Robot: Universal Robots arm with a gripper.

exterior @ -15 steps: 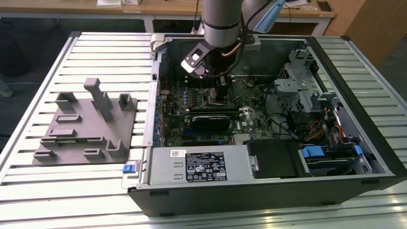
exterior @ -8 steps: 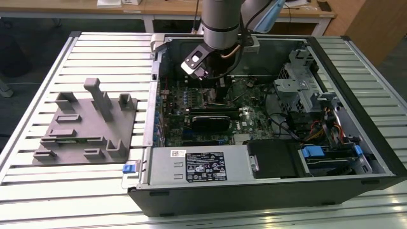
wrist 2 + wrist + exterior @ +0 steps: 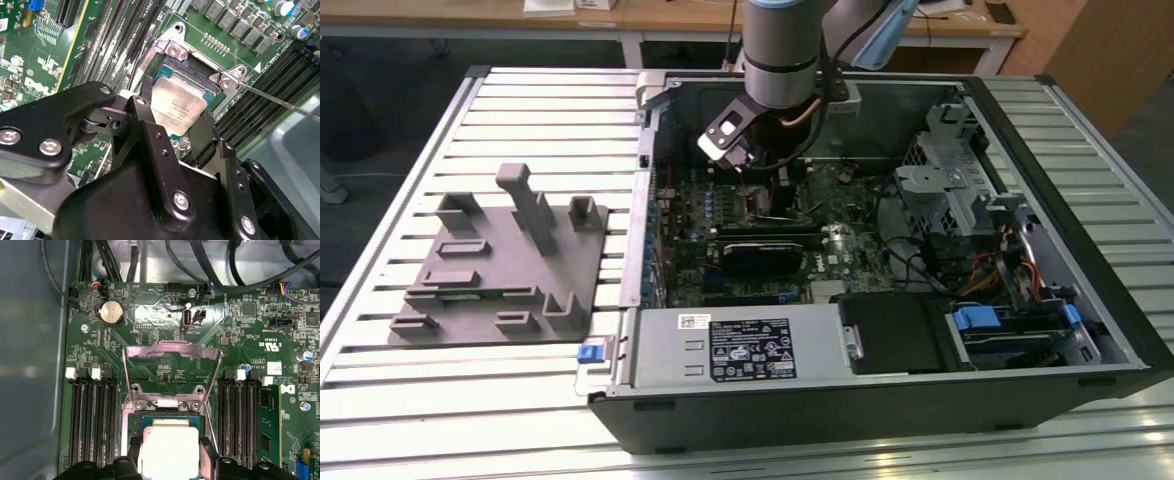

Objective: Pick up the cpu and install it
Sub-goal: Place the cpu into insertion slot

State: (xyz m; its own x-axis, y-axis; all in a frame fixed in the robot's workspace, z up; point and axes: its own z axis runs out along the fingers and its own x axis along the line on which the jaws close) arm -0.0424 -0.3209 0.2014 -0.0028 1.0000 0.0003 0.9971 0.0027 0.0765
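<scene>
The cpu [image 3: 179, 106] [image 3: 169, 449], a flat square chip with a silvery top, sits between my gripper's [image 3: 172, 107] [image 3: 170, 457] two black fingers [image 3: 146, 92]. The fingers press on its two opposite edges. It lies low over the motherboard's socket [image 3: 196, 71] [image 3: 167, 413], inside the metal frame; whether it rests fully in the socket I cannot tell. The socket's metal load plate [image 3: 172, 354] stands flipped open beyond it. In the exterior view the arm reaches down into the open computer case [image 3: 1067, 330], with the gripper [image 3: 758, 178] over the board.
A thin retention lever [image 3: 280, 101] sticks out beside the socket. Memory slots [image 3: 92, 415] flank it on both sides. Black cables [image 3: 210, 270] run along the case wall. A grey fixture plate [image 3: 507, 262] lies on the slatted table at the exterior view's left. A drive cage [image 3: 961, 190] fills the case's right.
</scene>
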